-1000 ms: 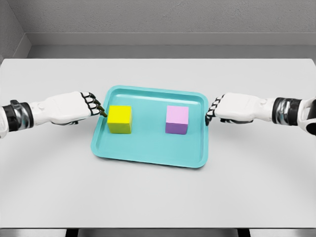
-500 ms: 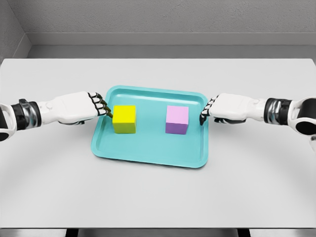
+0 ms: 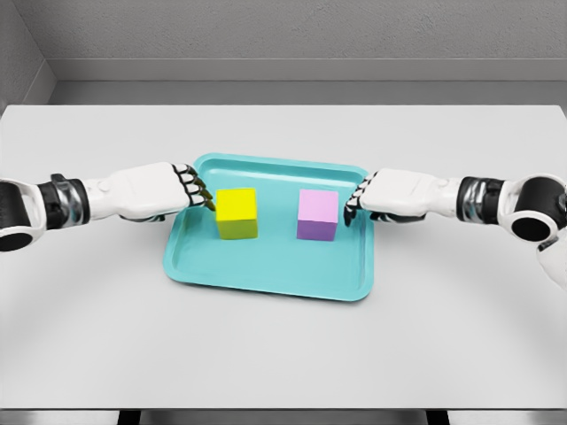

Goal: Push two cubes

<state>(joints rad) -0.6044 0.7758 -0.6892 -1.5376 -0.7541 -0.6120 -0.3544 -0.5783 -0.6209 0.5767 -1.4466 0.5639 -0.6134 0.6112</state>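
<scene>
A yellow cube (image 3: 237, 212) and a pink cube (image 3: 318, 214) sit side by side in a teal tray (image 3: 266, 270) at the table's middle. My left hand (image 3: 200, 193) reaches over the tray's left rim, fingers curled, its fingertips (image 3: 210, 203) touching the yellow cube's left face. My right hand (image 3: 353, 200) comes in over the right rim with curled fingers, its fingertips (image 3: 349, 211) right beside the pink cube's right face, touching or nearly so. Neither hand holds anything.
The tray lies on a wide grey-white table (image 3: 283, 354). A grey wall (image 3: 283, 35) runs behind the table's far edge.
My left hand has moved right and pushed the yellow cube toward the tray's middle. My right hand has moved left over the rim up to the pink cube, which has stayed in place.
</scene>
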